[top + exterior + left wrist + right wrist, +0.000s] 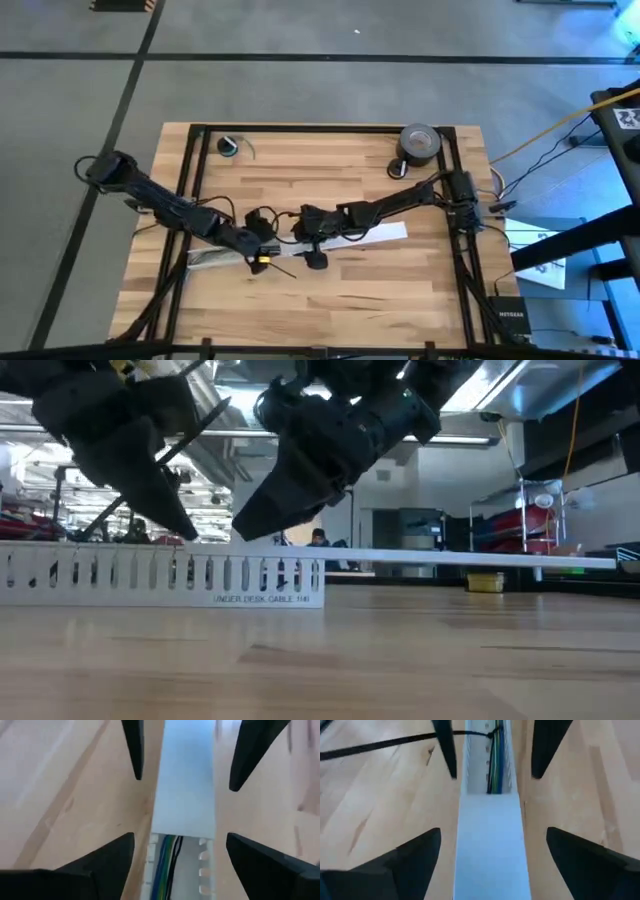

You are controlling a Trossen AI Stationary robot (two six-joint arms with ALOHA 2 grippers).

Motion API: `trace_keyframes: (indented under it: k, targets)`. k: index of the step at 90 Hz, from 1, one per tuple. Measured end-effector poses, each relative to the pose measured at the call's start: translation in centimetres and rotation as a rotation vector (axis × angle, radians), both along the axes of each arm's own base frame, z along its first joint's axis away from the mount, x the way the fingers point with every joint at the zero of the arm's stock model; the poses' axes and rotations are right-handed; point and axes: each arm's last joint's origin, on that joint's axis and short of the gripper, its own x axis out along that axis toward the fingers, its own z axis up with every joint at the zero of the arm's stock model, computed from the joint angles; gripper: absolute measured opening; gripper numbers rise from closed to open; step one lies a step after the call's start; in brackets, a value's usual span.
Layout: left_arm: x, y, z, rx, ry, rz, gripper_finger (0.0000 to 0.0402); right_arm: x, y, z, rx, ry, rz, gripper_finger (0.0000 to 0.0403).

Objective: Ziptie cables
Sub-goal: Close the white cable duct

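A white slotted duct (215,258) lies across the table's middle, with a flat white cover (375,235) over its right part. The cables (495,765) lie lengthwise inside the duct's uncovered part, also seen in the left wrist view (167,865). The ziptie (380,742), a thin black strip, crosses the cables and sticks out over the wood (283,270). My left gripper (180,836) and my right gripper (493,830) face each other over the duct, both open, with fingers on either side of it. In the low view their tips (190,532) (240,530) stand just above its top edge.
A grey roll of tape (420,142) sits at the table's far right, and a small dark ring (230,147) at the far left. A black frame (190,150) borders the table. Bare wood (380,290) lies near the front edge.
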Motion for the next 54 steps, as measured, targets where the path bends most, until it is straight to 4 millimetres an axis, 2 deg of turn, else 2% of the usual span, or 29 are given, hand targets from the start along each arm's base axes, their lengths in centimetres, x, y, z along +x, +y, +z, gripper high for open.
trace_keyframes:
  k: [22, 39, 54]
  targets:
    - [-0.7, -0.8, 0.6, -0.004, -0.033, -0.009, 0.0301, -0.5, -0.1, 1.0, 0.024, 0.014, 0.060, 0.0350]
    - [-2.4, -2.0, -0.9, 0.037, -0.099, 0.061, 0.0301, -0.7, -0.7, 0.5, 0.055, -0.004, 0.077, 0.0350]
    - [-3.0, -1.7, -2.7, 0.032, -0.137, 0.064, 0.0301, -1.1, -0.8, -0.4, 0.062, -0.045, 0.074, 0.0350]
